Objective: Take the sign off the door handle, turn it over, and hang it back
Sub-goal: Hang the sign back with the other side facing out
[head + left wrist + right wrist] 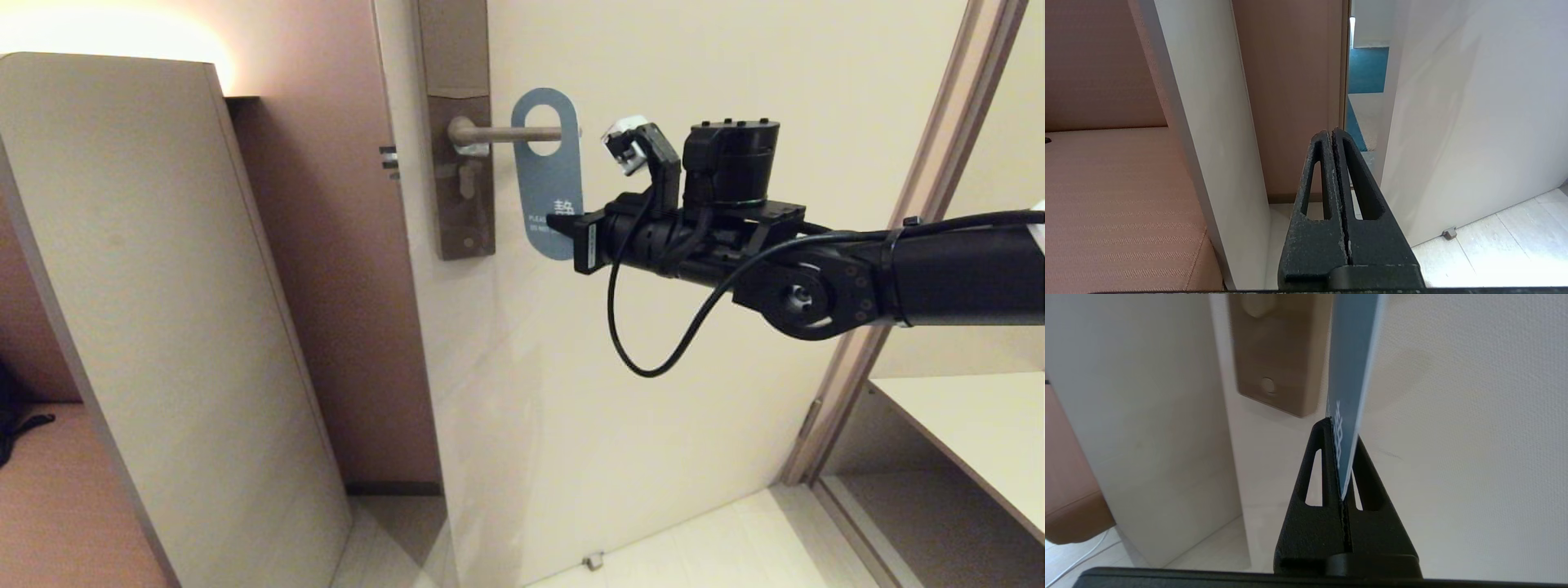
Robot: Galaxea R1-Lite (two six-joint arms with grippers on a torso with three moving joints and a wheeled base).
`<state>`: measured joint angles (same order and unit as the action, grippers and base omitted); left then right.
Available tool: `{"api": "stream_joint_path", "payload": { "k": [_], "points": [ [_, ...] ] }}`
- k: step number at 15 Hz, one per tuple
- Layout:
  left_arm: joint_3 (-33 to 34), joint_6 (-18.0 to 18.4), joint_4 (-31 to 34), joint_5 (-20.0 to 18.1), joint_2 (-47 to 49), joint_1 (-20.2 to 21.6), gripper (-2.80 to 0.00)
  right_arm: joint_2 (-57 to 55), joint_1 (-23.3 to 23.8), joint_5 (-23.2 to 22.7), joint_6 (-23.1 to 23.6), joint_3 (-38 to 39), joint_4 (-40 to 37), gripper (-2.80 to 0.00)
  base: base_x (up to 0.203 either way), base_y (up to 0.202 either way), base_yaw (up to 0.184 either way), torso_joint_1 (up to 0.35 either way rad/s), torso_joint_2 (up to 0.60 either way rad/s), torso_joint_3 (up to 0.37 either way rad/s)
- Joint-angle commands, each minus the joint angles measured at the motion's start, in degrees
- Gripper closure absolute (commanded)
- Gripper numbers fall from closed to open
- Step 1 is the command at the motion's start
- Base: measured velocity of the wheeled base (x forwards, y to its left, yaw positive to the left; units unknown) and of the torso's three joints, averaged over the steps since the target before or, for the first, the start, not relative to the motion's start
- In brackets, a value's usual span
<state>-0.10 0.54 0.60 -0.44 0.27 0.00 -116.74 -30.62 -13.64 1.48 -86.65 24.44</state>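
The sign hangs blue side out, its oval hole round the outer end of the door handle. The handle is a slim horizontal lever on a tall brownish lock plate. My right gripper reaches in from the right and is shut on the sign's lower edge. In the right wrist view the sign shows edge-on, pinched between the two black fingers of the right gripper. My left gripper is shut and empty, low down, away from the handle, and out of the head view.
The cream door stands ajar, with a door stop at its foot. A tall beige panel stands to the left, with a brown wall between it and the door. A door frame and a shelf lie to the right.
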Motion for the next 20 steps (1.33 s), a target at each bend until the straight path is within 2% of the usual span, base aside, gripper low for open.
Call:
{"api": "stream_joint_path", "payload": {
  "k": [1,15,16,17,20],
  "points": [
    [0.0,0.0,0.0,0.0,-0.2,0.0,0.0,0.3,-0.8,0.4,0.0,0.1,0.2,0.0,0.0,0.0,0.0,0.0,0.0,0.0],
    [0.0,0.0,0.0,0.0,-0.2,0.0,0.0,0.2,-2.9,1.0,0.0,3.7,1.7,0.0,0.0,0.0,0.0,0.0,0.0,0.0],
    [0.0,0.0,0.0,0.0,-0.2,0.0,0.0,0.2,-2.9,1.0,0.0,3.9,1.7,-0.06,0.0,0.0,0.0,0.0,0.0,0.0],
    [0.0,0.0,0.0,0.0,-0.2,0.0,0.0,0.2,-2.9,1.0,0.0,3.9,1.7,-2.8,0.0,0.0,0.0,0.0,0.0,0.0],
    [0.0,0.0,0.0,0.0,-0.2,0.0,0.0,0.3,-3.4,1.0,0.1,4.0,1.7,-2.8,0.0,0.0,0.0,0.0,0.0,0.0]
  ]
}}
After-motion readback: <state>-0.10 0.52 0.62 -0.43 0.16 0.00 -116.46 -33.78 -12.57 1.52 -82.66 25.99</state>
